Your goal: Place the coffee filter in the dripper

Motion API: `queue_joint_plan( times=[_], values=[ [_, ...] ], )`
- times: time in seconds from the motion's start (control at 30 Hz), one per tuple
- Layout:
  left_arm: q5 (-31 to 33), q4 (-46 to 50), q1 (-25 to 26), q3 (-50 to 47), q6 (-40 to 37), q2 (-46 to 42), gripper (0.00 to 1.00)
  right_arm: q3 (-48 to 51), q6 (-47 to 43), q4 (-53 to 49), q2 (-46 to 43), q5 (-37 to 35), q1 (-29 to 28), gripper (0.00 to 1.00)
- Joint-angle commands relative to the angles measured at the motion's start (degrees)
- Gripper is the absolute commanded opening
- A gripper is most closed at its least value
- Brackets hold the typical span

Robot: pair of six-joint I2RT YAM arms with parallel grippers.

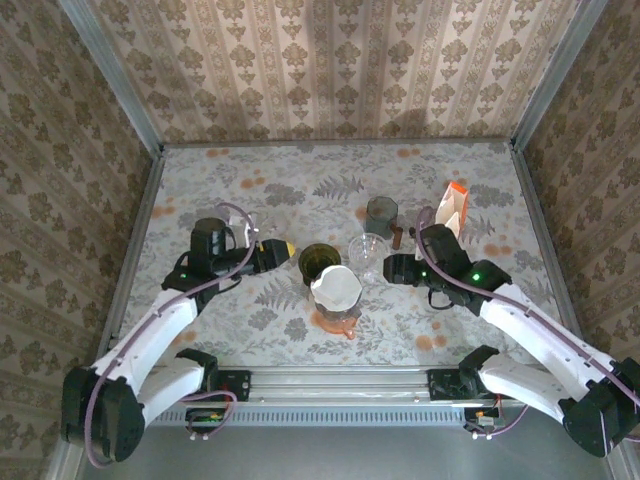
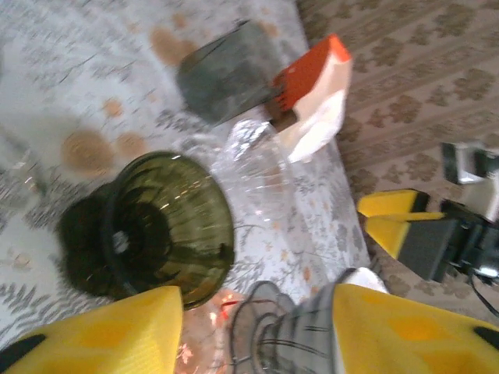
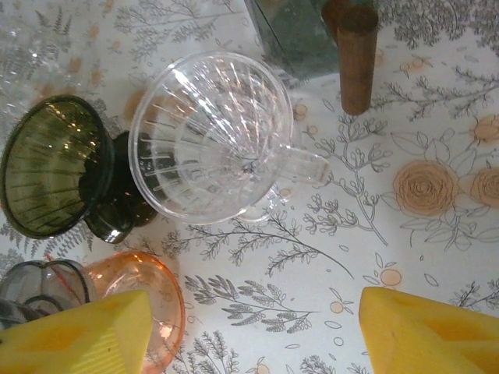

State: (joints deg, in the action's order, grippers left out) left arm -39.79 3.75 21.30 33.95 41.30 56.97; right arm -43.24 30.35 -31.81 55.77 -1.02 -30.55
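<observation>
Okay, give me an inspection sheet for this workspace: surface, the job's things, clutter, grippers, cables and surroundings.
Surface: floral table cover, flat, with orange blotches.
Job's things: white coffee filter sits in the grey dripper; green dripper and clear dripper are both empty.
Clutter: grey cup with a brown handle; orange and white box.
Grippers: left gripper open, beside the green dripper; right gripper open, near the clear dripper; neither holds anything.
Cables: purple cables loop at both wrists and run along the arms.
Surroundings: patterned wallpaper on three sides; metal rail at the near edge.
</observation>
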Motion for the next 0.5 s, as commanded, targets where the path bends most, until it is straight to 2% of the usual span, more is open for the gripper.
queue_joint_plan(
  times=[0.0, 0.17, 0.33, 0.47],
  values=[
    [2.7, 0.73, 0.22, -0.56, -0.29, 2.39, 0.47, 1.58, 2.84, 2.25, 1.79, 0.62, -0.13, 0.7],
    [10.41, 4.47, 0.14, 0.85, -1.53, 5.39, 0.49, 2.79, 3.7, 5.21, 3.97, 0.92, -0.13, 0.7],
    [12.72, 1.34, -0.83, 2.32, -2.72, 8.81, 0.61, 3.01, 4.37, 7.0, 4.61, 1.37, -0.13, 0.7],
    [14.77, 1.21, -0.55, 4.88, -3.28, 13.58, 0.58, 2.83, 4.6, 6.14, 4.35, 0.45, -0.12, 0.71]
  ],
)
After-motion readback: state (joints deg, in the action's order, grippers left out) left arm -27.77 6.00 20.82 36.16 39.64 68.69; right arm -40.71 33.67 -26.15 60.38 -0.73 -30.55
